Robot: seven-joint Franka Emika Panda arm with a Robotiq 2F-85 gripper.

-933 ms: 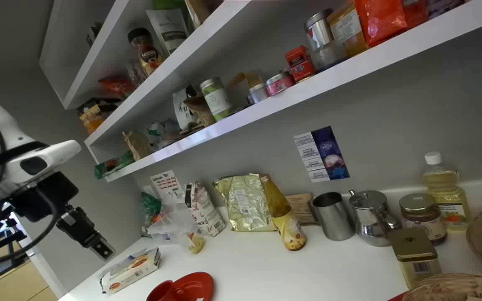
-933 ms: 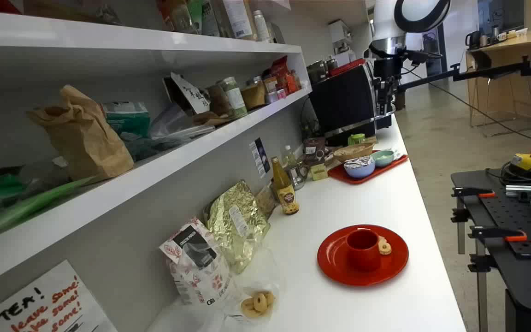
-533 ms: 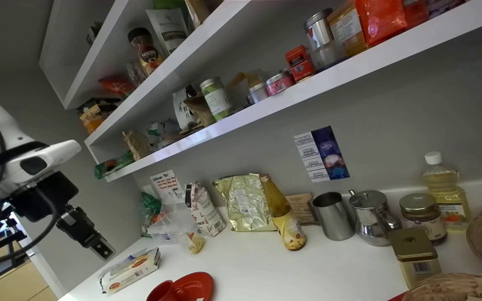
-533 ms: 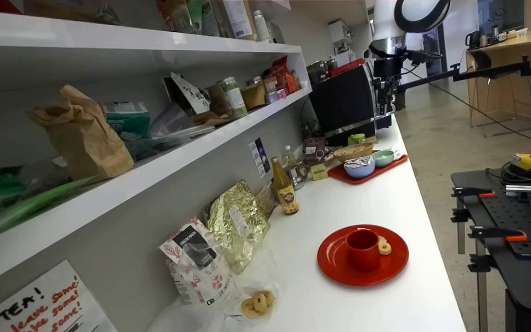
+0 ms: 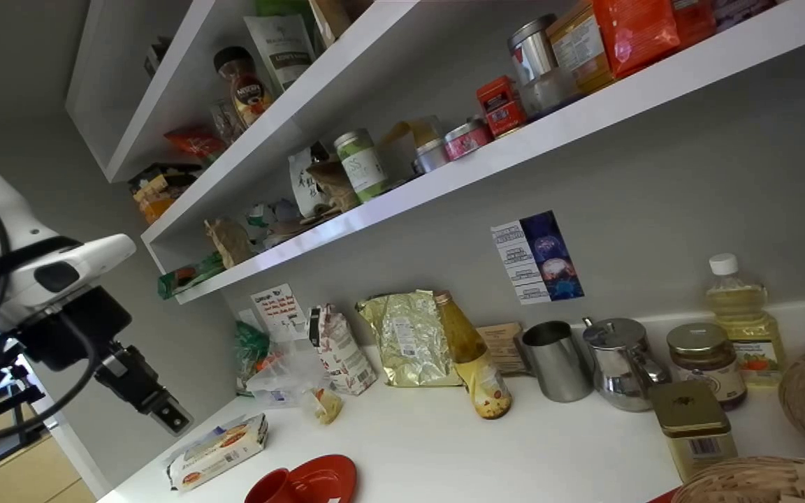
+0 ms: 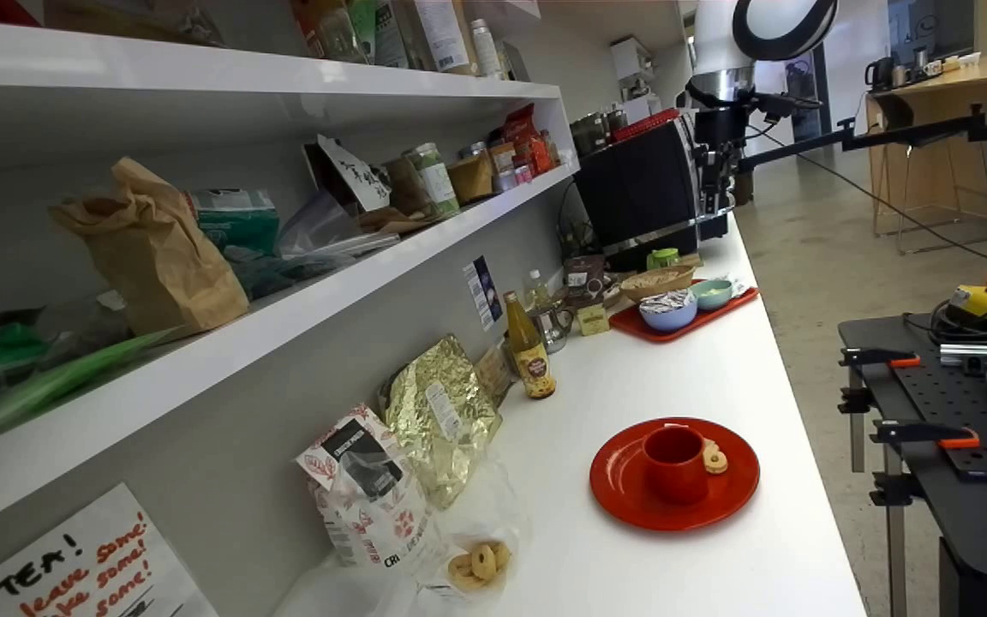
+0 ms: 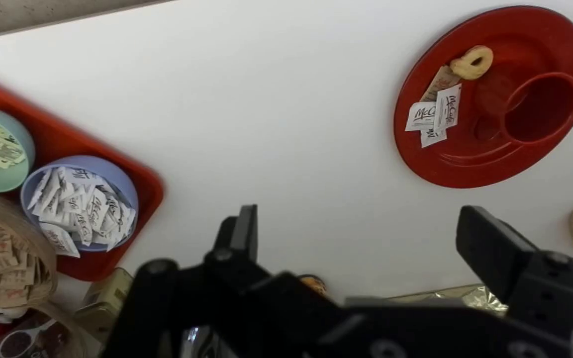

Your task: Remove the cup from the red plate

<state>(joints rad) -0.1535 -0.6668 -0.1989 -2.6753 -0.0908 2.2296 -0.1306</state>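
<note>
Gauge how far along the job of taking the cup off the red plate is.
Already done: nothing of the removal; the cup stands upright on the red plate in an exterior view. In hand: nothing; in the wrist view the end effector is open and well apart from the cup. Left: the whole job, likely moving over to the cup, gripping it, and lifting it off the plate.

In the wrist view, cup [image 7: 540,107] was seated on plate [image 7: 470,174], sachets [image 7: 448,107] and ring snack [image 7: 468,69] placed left of it on same plate. Plate was set on desk [image 7: 276,124], well right of tray [image 7: 147,191]. On tray, bowls [image 7: 121,181] were carried side by side, sachets held in both. In an exterior view, foil bag [image 6: 433,446] was placed left of plate, bottle [image 6: 534,360] set farther back, shelf [image 6: 331,300] mounted above both.
</note>
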